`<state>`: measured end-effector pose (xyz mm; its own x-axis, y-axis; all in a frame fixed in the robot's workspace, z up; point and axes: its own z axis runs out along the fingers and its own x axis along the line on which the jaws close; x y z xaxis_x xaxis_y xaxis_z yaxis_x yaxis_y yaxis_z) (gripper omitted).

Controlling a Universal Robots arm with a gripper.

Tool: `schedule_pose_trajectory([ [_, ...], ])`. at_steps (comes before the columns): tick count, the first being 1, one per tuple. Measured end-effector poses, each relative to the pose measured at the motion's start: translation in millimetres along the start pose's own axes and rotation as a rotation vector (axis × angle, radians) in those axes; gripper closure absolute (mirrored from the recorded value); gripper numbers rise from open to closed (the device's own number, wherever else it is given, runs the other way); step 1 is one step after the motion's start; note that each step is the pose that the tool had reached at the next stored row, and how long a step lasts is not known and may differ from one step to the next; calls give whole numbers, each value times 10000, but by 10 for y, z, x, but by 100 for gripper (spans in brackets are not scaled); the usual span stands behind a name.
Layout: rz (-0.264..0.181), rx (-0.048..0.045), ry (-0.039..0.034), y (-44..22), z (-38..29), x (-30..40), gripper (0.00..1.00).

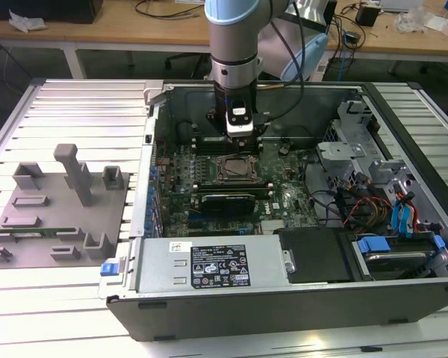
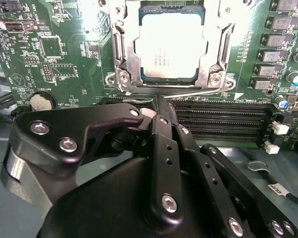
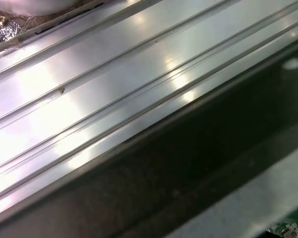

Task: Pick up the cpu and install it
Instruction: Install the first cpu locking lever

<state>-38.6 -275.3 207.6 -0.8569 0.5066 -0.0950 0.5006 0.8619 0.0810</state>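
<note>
1. Seating is your first risk: the cpu [image 2: 168, 45] lies inside the socket [image 2: 120, 54] on the motherboard [image 2: 64, 69], and if it sits skewed, pressure could bend the contacts beneath.
2. Your gripper [image 2: 156, 100] hangs just beside the socket, fingers together on nothing, tips over the memory slots [image 2: 223, 121]. A low drift could scrape them or snag the socket lever [image 2: 188, 92].

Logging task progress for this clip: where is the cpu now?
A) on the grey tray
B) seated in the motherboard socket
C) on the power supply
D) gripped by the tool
B: the second wrist view shows the silver-topped cpu lying inside the socket frame, apart from the tool.
</note>
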Motion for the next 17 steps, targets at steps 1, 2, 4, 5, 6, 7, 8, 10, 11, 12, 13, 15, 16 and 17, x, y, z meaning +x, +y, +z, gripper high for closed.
schedule_pose_trajectory([
  [1, -1, 10, -7, 0, 4, 1, 89],
  [2, -4, 21, -17, -1, 11, 1, 89],
  [4, -6, 38, -31, -2, 18, 2, 89],
  [5, -7, 49, -39, -2, 22, 2, 89],
  [6, -9, 58, -45, -2, 26, 3, 89],
  [7, -11, 68, -53, -2, 29, 3, 89],
  [8, -13, 86, -66, -3, 35, 4, 89],
  [10, -17, 108, -83, -3, 42, 4, 89],
  [11, -18, 117, -90, -4, 45, 4, 89],
  [12, -19, 126, -98, -4, 48, 5, 89],
  [13, -21, 134, -103, -4, 49, 5, 89],
  [15, -23, 150, -114, -5, 52, 5, 89],
  [16, -25, 161, -124, -5, 55, 5, 89],
  [17, -27, 169, -133, -5, 58, 5, 89],
])
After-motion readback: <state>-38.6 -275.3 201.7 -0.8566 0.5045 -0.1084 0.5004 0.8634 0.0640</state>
